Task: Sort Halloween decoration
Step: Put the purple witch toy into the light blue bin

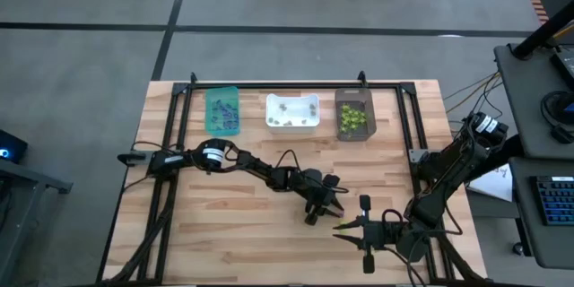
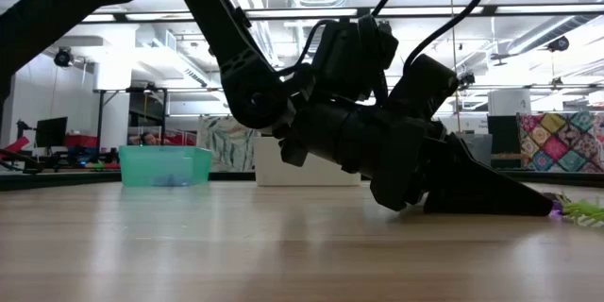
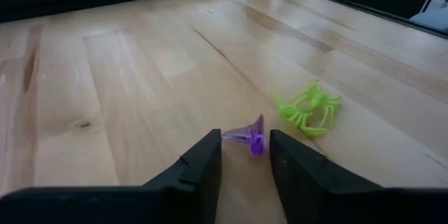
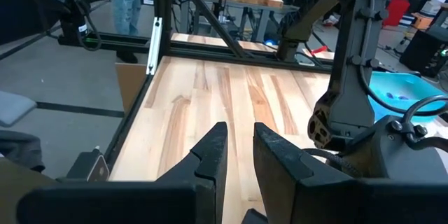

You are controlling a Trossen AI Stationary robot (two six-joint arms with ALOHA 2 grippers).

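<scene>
Two loose trinkets are lying on the bare wooden worktop [image 3: 126,77] directly ahead of the left gripper [image 3: 245,155], whose fingers [image 3: 203,161] are standing apart with nothing clamped between them. The purple trinket [image 3: 249,137], a small pointed piece of translucent plastic, is sitting right at the mouth of the gap between the fingertips; whether it is touching either one cannot be told. Just beyond it, the lime-green spider [image 3: 308,108] is resting with thin legs splayed flat against the wood. Both pieces are judged very light, stiff and smooth, so they are likely to skid or flick away under a glancing touch; the safest hold on the purple one appears to be across its thicker body rather than its tapered tip, and on the spider across its central body, since the legs are looking thin enough to bend or slip free. The right gripper [image 4: 239,155] is waiting near the worktop's front right edge, its fingers parted by a narrow gap and gripping nothing. Farther off, along the worktop's rear edge, three rectangular bins are standing in a row: the teal bin [image 1: 222,110] holding purple pieces, the white bin [image 1: 292,112] holding pale ones, and the dark brown bin [image 1: 353,115] holding green ones.
</scene>
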